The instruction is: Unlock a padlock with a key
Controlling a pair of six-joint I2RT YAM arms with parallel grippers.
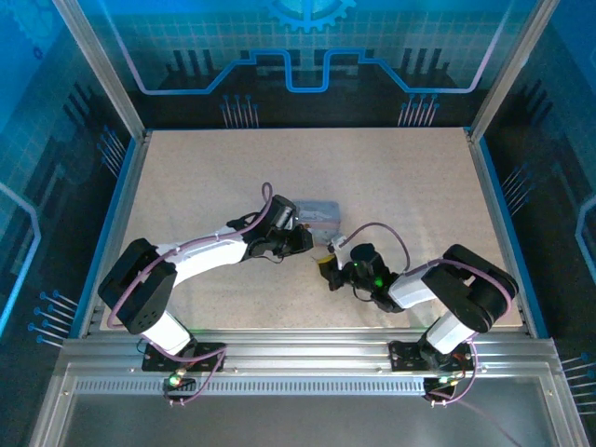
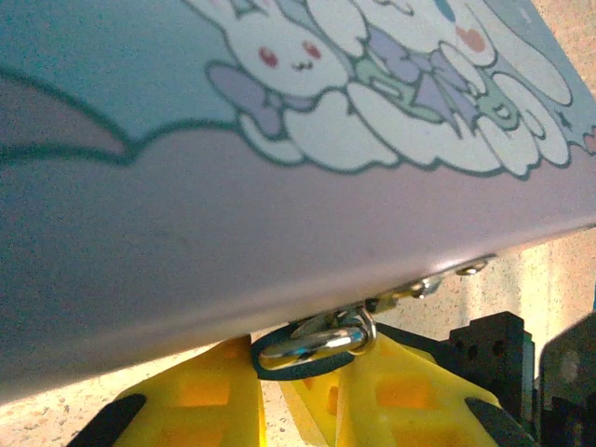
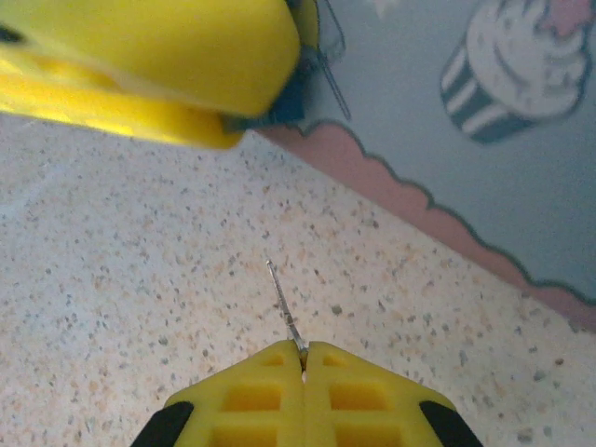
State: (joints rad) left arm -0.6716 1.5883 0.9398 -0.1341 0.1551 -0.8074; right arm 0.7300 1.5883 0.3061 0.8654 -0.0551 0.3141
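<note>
The padlock's silver shackle [image 2: 312, 343] hangs from the hasp on the front of the pale blue tin [image 2: 233, 186], with a dark rim around it. My left gripper [image 2: 307, 377] is shut on the padlock, one yellow finger on each side. In the top view the left gripper [image 1: 303, 240] sits at the tin's [image 1: 317, 216] near edge. My right gripper [image 3: 304, 346] is shut on the key [image 3: 282, 298], whose thin blade sticks out ahead over the table, pointing toward the left gripper's finger [image 3: 149, 65] and a dark bit of padlock [image 3: 284, 98]. The key tip is apart from the lock.
The tin's side with a cupcake print [image 3: 447, 140] stands just right of the key's line. The speckled table [image 1: 400, 186] spreads around both arms, inside a blue-edged frame. The right gripper [image 1: 328, 270] is a short way from the left one.
</note>
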